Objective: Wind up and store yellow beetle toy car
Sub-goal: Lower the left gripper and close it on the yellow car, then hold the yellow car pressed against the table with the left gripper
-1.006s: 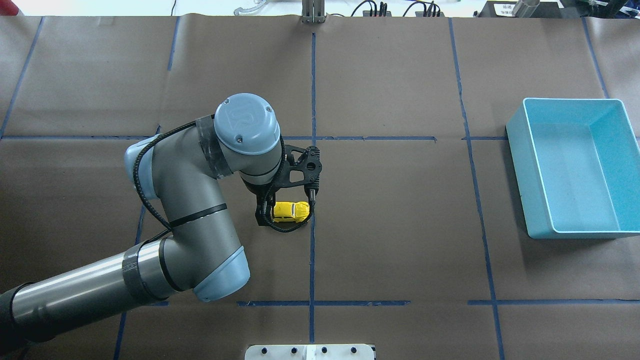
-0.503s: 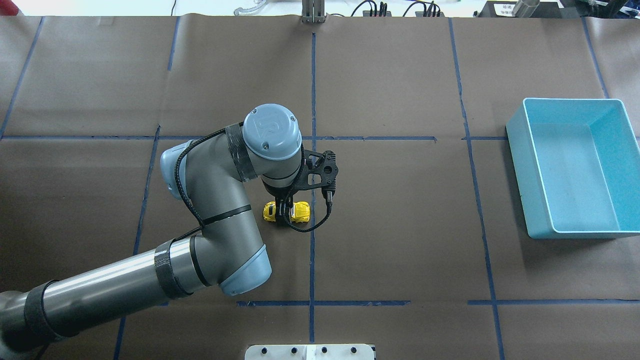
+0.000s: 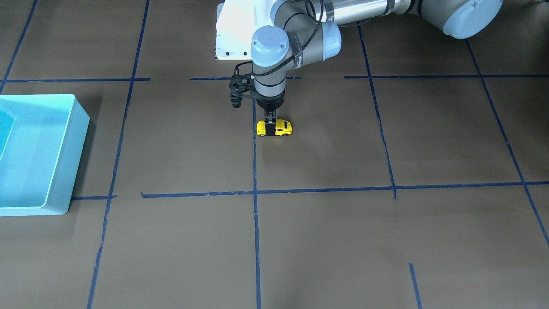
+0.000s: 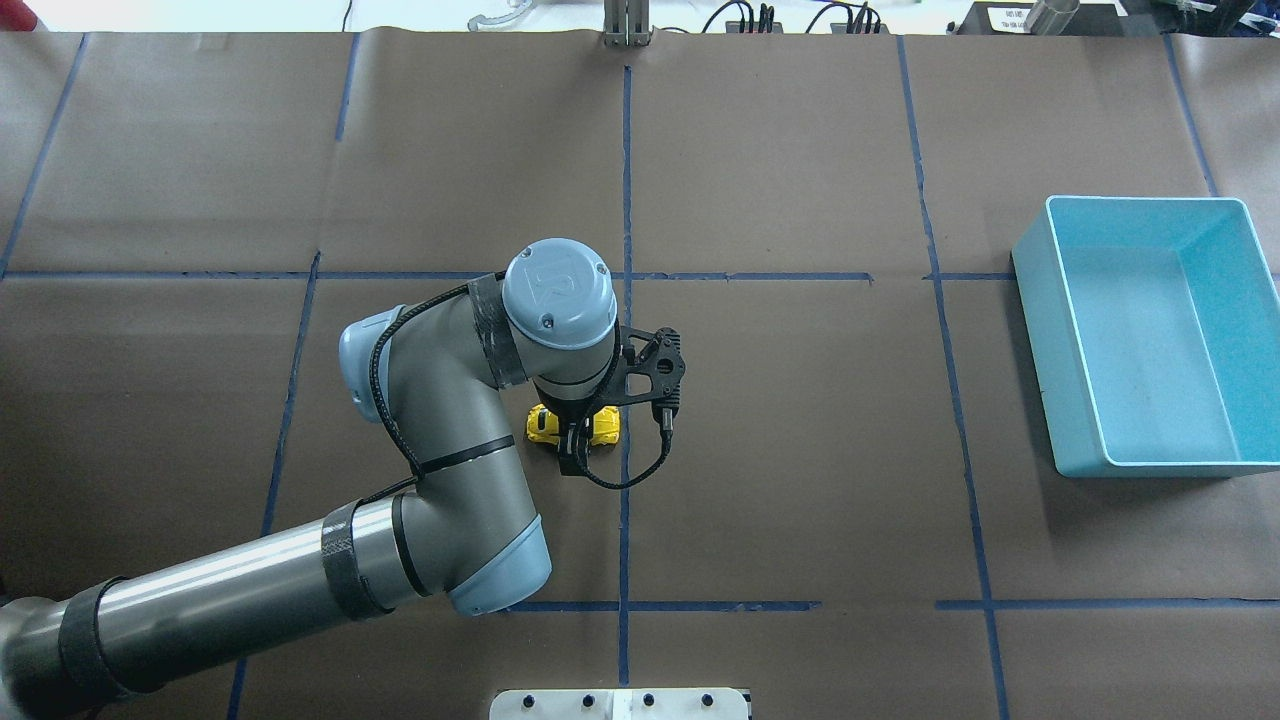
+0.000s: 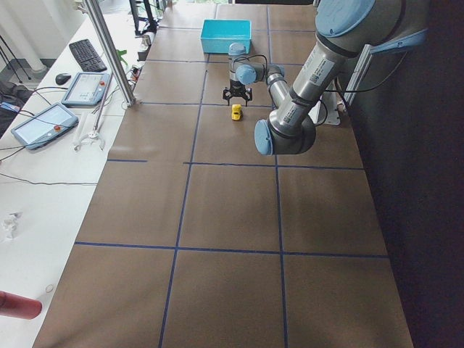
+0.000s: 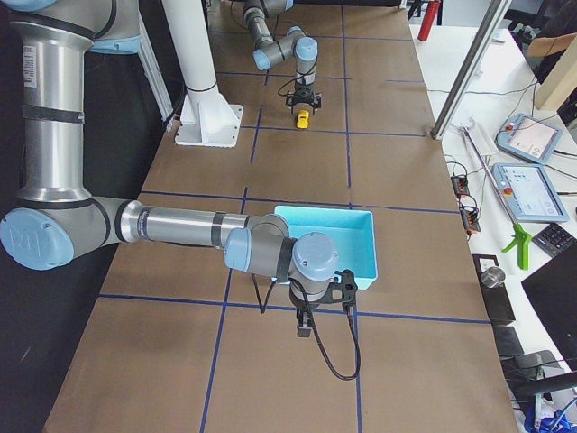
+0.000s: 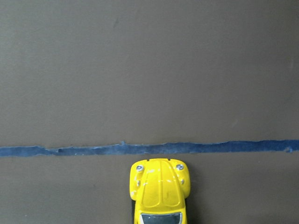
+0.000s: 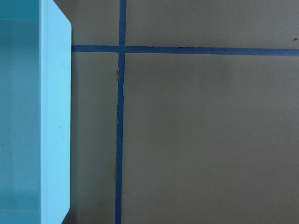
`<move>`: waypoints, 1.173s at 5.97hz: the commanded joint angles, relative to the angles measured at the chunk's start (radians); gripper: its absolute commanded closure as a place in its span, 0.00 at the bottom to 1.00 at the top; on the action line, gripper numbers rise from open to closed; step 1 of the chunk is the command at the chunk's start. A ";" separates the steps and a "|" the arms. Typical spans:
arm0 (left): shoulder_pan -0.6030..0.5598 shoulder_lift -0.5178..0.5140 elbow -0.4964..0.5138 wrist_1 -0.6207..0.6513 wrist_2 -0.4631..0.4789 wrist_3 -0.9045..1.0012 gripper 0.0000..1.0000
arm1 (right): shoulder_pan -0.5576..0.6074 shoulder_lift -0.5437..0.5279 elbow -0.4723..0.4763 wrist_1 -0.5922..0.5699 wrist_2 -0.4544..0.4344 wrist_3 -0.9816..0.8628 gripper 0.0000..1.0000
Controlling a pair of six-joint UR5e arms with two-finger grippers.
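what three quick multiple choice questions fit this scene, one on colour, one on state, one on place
1. What colour is the tape?
a) red
b) white
c) blue

2. What state is the bin in?
a) upright and empty
b) overturned
c) full of blocks

3. Where is the car?
a) in the bin
b) between the left tool's fingers
c) lying loose at a far corner

Answers:
1 c, the lines are blue on brown paper.
2 a, the overhead view shows its bare floor.
3 b, a finger shows on each side of the car, far from the bin.
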 commanded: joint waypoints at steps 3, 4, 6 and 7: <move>0.005 -0.007 0.057 -0.071 0.038 -0.028 0.00 | 0.000 0.000 0.003 0.000 0.001 0.000 0.00; 0.005 -0.015 0.079 -0.084 0.037 -0.028 0.00 | 0.000 0.000 0.003 0.000 0.001 0.000 0.00; 0.010 -0.024 0.080 -0.084 0.037 -0.028 0.00 | 0.000 0.000 0.003 0.000 0.001 0.000 0.00; 0.010 -0.024 0.080 -0.089 0.037 -0.028 0.06 | 0.000 0.000 0.003 -0.001 0.001 0.000 0.00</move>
